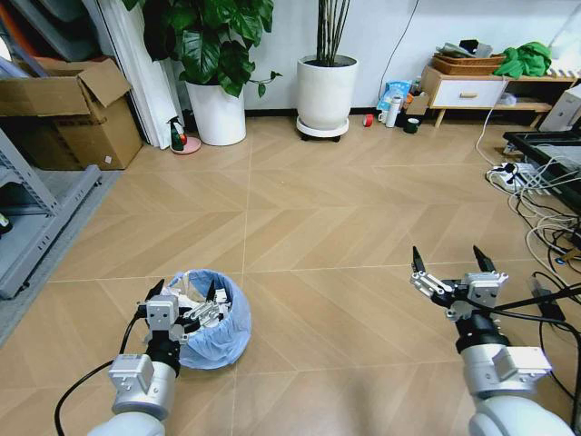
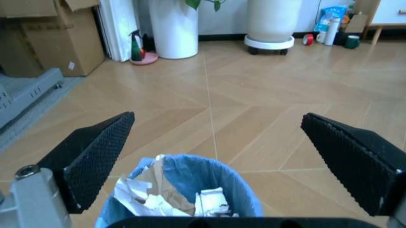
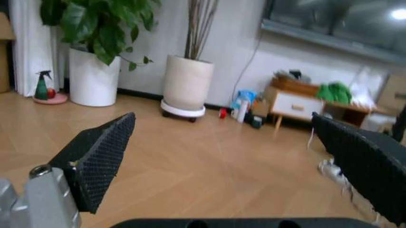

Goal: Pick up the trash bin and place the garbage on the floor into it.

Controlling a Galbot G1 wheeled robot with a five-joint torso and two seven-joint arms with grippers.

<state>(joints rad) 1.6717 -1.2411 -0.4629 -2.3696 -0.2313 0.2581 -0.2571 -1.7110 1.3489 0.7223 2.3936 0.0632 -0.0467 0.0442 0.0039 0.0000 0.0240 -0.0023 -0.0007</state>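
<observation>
The trash bin (image 1: 222, 331), small and round with a crinkly light-blue bag, stands on the wooden floor at my lower left. Inside it lies garbage (image 2: 159, 199): crumpled white and brown paper wads. My left gripper (image 1: 184, 295) hovers open over the bin's near rim. In the left wrist view the left gripper (image 2: 222, 156) has its two black fingers spread wide, with the bin (image 2: 238, 185) below and between them. My right gripper (image 1: 449, 268) hangs open and empty above bare floor at the lower right. The right gripper (image 3: 228, 156) faces the far wall.
Two white plant pots (image 1: 218, 113) (image 1: 325, 91) stand by the far wall, with a cardboard box (image 1: 68, 109) and a grey rack (image 1: 36, 227) to the left. A low cabinet (image 1: 467, 91) and loose cables (image 1: 545, 209) are at the right. Open floor lies ahead.
</observation>
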